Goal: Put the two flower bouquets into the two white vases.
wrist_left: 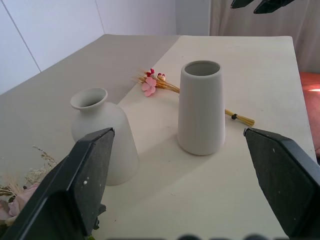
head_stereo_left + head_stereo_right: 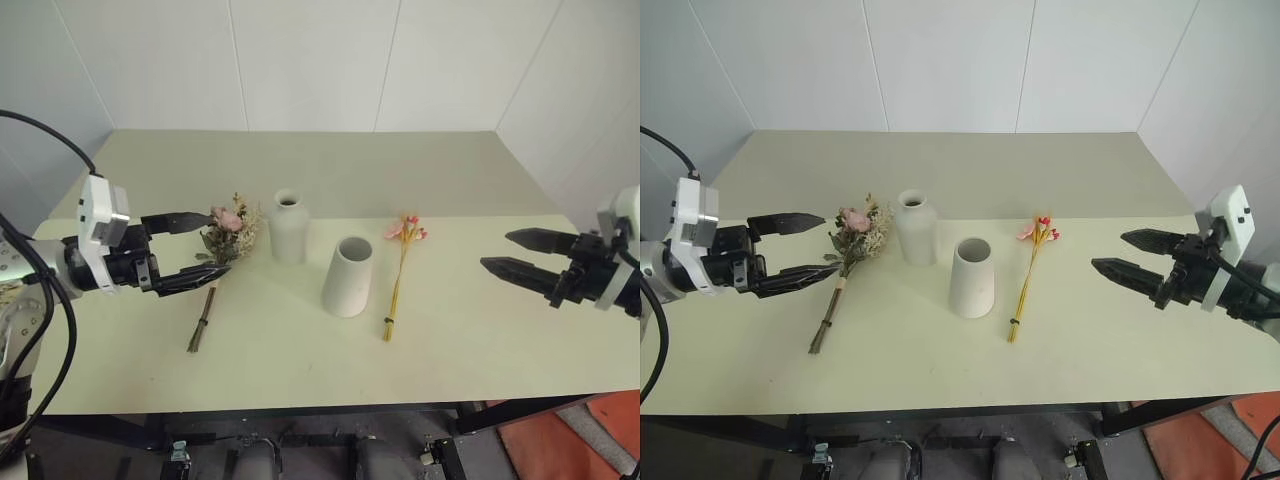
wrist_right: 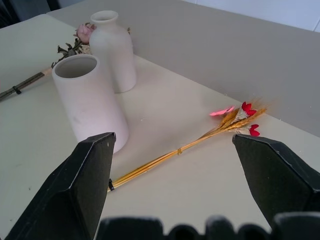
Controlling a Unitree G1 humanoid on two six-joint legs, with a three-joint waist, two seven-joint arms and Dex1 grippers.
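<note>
Both vases, the bottle vase (image 2: 916, 228) and wide vase (image 2: 971, 277), stand close together mid-table (image 2: 1090, 370), between the bouquets; bare tabletop lies open around them.

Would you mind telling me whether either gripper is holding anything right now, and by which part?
Nothing is held. The left gripper and the right gripper are both open and hover above the table, apart from bouquets and vases.

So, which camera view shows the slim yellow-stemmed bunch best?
The right wrist view: the slim yellow-stemmed bunch lies there in full, from tied stem ends to pink-red blossoms. In the left wrist view the wide-mouthed vase hides the middle of its stems. Both eye views show it whole but small, lying beside that vase.
</note>
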